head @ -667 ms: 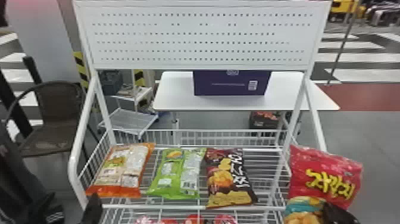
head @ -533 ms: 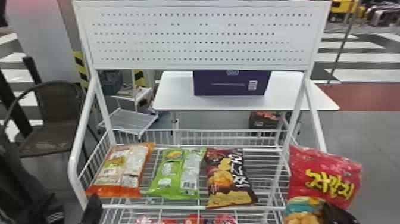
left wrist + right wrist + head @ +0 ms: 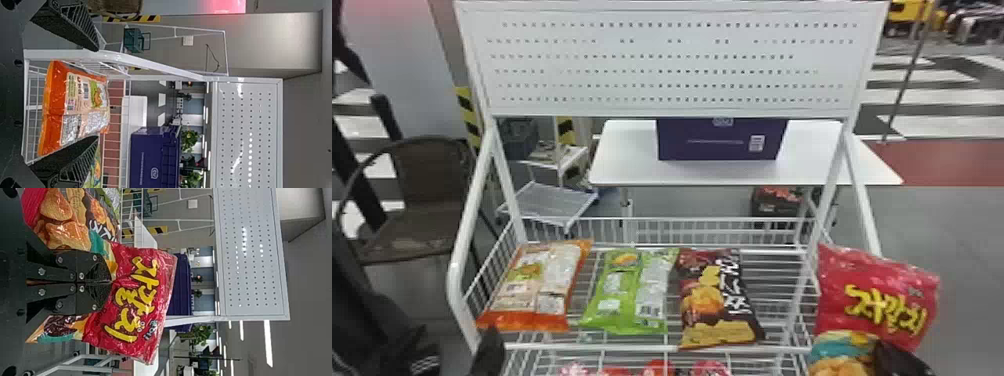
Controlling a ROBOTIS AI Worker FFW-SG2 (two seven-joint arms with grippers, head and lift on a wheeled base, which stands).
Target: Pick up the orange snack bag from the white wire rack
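Nothing racked has shifted: spread left gripper (image 3: 97, 93) should pinch the likely light, crushable orange bag (image 3: 534, 287) at 6 o'clock; right gripper (image 3: 111, 281) is shut next to red bag (image 3: 137, 293).

The left hand (image 3: 457, 349) sits low in the head view, black fingers (image 3: 74, 26) spread wide; the right hand (image 3: 902, 359), also low, has its fingers pinched together.

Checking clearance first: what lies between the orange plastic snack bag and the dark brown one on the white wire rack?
A bright green plastic snack bag lies there, as the head view shows.
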